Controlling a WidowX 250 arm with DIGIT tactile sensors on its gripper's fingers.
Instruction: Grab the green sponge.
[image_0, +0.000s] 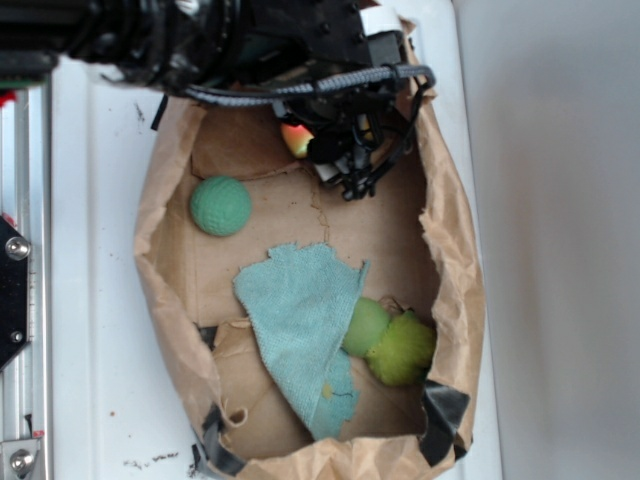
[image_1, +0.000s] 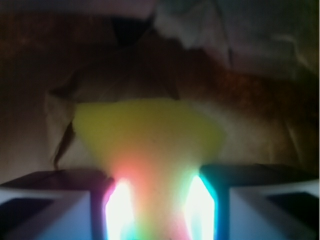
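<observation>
The green sponge (image_1: 145, 130) fills the middle of the wrist view as a bright yellow wedge, narrowing where it passes between my two glowing pads (image_1: 119, 205). My gripper (image_1: 160, 202) is shut on it, squeezing the foam. From the exterior view the sponge (image_0: 297, 139) shows only as a small yellow and red-lit corner at the far end of the bag, beside the black gripper (image_0: 325, 152), whose fingers are largely hidden by cables. Its dark-green face does not show.
All of this lies inside a brown paper bag (image_0: 456, 262) with tall crumpled walls. A dimpled green ball (image_0: 220, 206) lies at the left, a teal cloth (image_0: 300, 320) in the middle, a fuzzy lime lump (image_0: 403, 350) and a smooth green ball (image_0: 366, 325) at the right.
</observation>
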